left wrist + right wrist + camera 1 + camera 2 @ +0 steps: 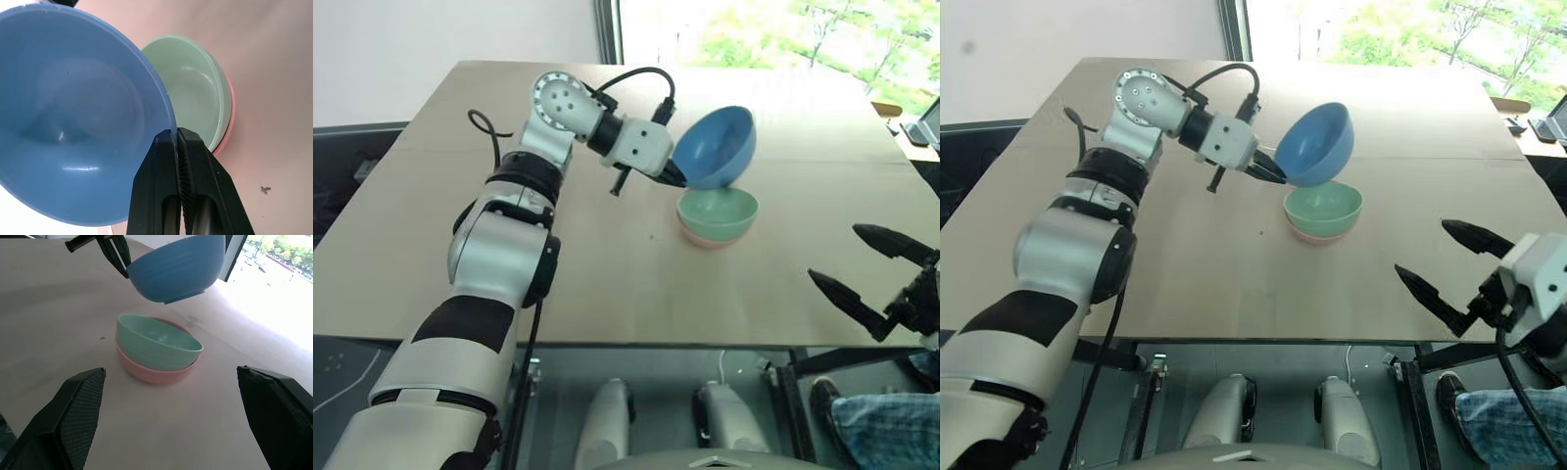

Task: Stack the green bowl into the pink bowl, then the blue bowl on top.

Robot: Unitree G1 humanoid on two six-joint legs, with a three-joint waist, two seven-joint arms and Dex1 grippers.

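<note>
A wide tan table with a smooth, matte top takes up most of the head views, its surface bare apart from a tiny dark speck near the bowls. Beyond its far edge, at 12 o'clock, a pale wall meets a dark window frame, and bright green foliage shows through the glass toward 1 o'clock. Near the table's middle sits the pink bowl, upright, with the green bowl nested inside it (only a thin pink rim shows beneath the green). Just above that pair, at about 11 o'clock from them, hangs the blue bowl, tipped steeply on its side and clear of the green one. The left gripper has its two black fingers pinched tight on the blue bowl's rim. The right gripper hovers off the table's near edge at 4 o'clock from the stack, fingers spread wide, holding nothing. A person's jeans-clad leg and dark shoe show on the floor at the lower right, below the table edge.
</note>
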